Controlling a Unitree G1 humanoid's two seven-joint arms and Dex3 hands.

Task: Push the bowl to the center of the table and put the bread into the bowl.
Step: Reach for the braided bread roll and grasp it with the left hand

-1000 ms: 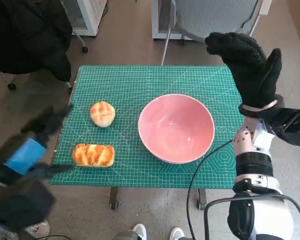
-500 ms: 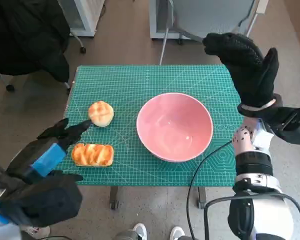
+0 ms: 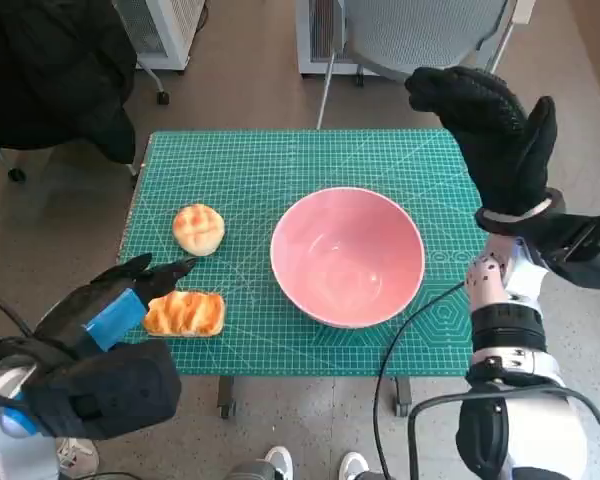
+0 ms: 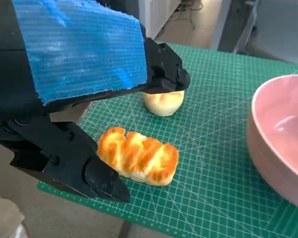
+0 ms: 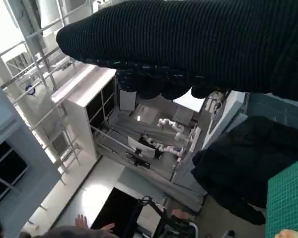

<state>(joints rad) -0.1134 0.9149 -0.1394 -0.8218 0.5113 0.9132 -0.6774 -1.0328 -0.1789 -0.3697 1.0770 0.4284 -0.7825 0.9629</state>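
Bowl: the wide pink ceramic-looking bowl (image 3: 348, 255) is parked on the green gridded cutting mat (image 3: 280, 160) covering the table, pretty much mid-table, a touch toward the robot's right. The push part looks basically done, judging by that.

Bread: the braided golden-brown loaf (image 3: 185, 312) is lying near the mat's front-left corner, well apart from the bowl. A round pale bun (image 3: 199, 228) is sat just behind it.

Left hand: the black hand with blue tape (image 3: 110, 315) is held right beside the loaf, fingers spread apart with nothing between them. In the left wrist view the fingers (image 4: 89, 173) are seen straddling the loaf's end, probably lined up that way for a grab.

Right hand: the black knitted glove (image 3: 500, 135) is raised over the mat's far right corner, fingers extended, nothing held. Likely kept up there so the bowl is left clear.

Next: the loaf would need to be closed on and carried over the rim.
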